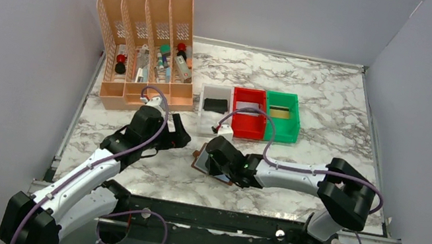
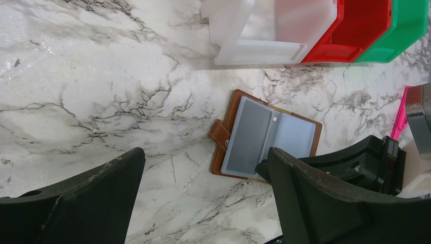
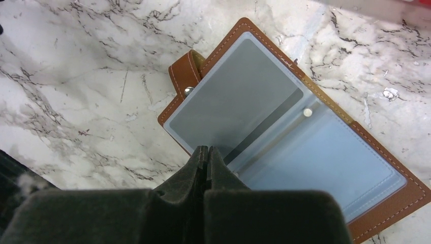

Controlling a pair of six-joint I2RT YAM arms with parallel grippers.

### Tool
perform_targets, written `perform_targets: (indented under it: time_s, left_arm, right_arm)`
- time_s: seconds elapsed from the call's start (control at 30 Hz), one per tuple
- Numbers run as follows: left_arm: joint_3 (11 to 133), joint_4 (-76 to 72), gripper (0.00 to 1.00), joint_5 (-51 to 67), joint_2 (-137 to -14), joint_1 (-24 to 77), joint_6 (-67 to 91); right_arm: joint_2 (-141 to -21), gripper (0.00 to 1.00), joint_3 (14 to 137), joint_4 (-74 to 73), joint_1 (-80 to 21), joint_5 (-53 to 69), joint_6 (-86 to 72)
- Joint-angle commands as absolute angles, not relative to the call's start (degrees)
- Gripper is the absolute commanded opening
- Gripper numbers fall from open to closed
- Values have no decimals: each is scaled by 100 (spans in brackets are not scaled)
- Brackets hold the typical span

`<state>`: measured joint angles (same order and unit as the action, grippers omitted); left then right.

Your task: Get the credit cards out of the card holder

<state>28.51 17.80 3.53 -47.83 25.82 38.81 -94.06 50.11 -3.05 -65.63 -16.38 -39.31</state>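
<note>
The brown card holder lies open on the marble table, clear sleeves facing up; it also shows in the left wrist view and the right wrist view. A grey credit card sits inside its left sleeve. My right gripper is shut, its tips at the near edge of that sleeve, right at the card's edge; I cannot tell whether anything is pinched. It covers part of the holder in the top view. My left gripper is open and empty, just left of the holder.
White, red and green bins stand in a row behind the holder; the white one holds a black object. An orange file organiser with small items stands at the back left. Grey walls enclose the table.
</note>
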Motion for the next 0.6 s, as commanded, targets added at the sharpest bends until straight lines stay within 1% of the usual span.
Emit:
perform_targets:
  time_s: [0.0, 0.07, 0.23, 0.3, 0.57]
  left_arm:
    - [2808, 1631, 93, 442, -4676, 2540, 3899]
    - [2804, 1601, 93, 451, -4703, 2540, 3894]
    - [2788, 1566, 93, 523, -4786, 2540, 3902]
    - [2780, 1516, 93, 556, -4811, 2543, 3896]
    - [2870, 1220, 94, 987, -5147, 2544, 3763]
  right_arm:
    - [-9465, 1, 4915, -157, -6576, -1684, -3807]
    - [-9449, 1, 4869, -174, -6578, -1670, -3849]
    - [-9273, 1, 4884, -516, -6563, -2170, -4029]
    - [-9216, 6, 4944, -767, -6484, -2328, -4153]
    - [-9493, 9, 4834, -1297, -6139, -2130, -4315]
